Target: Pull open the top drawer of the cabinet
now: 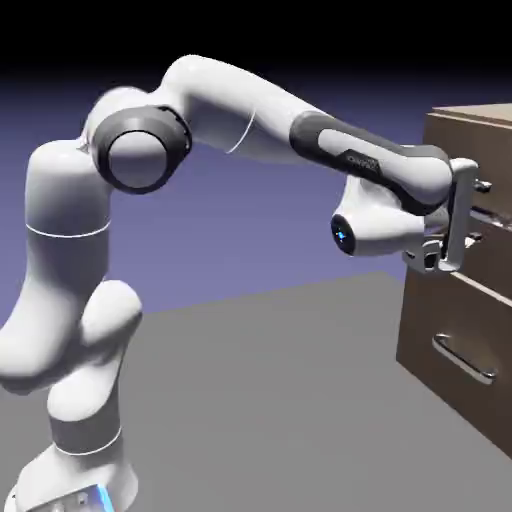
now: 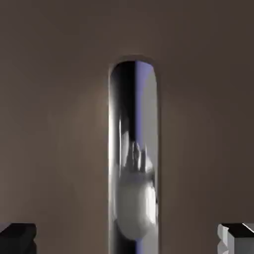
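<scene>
The brown wood-look cabinet (image 1: pixel 470 330) stands at the exterior view's right. My gripper (image 1: pixel 479 212) is pressed up to the top drawer (image 1: pixel 498 165), with one finger above and one below the spot where its handle sits. In the hand view the silver bar handle (image 2: pixel 133 149) runs straight up the middle against the drawer front (image 2: pixel 54 124). The two fingertips (image 2: pixel 17 238) sit far out on either side of the bar, with wide gaps to it. The gripper (image 2: pixel 130 240) is open around the handle and touches nothing.
The lower drawer (image 1: pixel 450 385) with its own silver bar handle (image 1: pixel 462 358) lies just under my hand. The grey floor (image 1: pixel 260 400) stretches from the robot's base to the cabinet's foot.
</scene>
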Robot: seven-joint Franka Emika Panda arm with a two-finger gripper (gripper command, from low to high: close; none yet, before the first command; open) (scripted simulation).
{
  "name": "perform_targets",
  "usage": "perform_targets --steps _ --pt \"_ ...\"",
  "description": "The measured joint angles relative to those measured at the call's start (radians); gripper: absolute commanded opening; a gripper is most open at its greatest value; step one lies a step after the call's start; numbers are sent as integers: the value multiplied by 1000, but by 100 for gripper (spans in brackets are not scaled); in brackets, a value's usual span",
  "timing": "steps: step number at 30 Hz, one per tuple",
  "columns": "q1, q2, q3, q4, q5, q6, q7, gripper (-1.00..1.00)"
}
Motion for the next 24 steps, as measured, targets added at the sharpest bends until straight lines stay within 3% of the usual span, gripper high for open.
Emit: perform_targets --steps 11,24 --pt "-65 360 -27 -338 -109 -137 340 -100" --pt "97 831 -254 -773 -267 -259 676 -100"
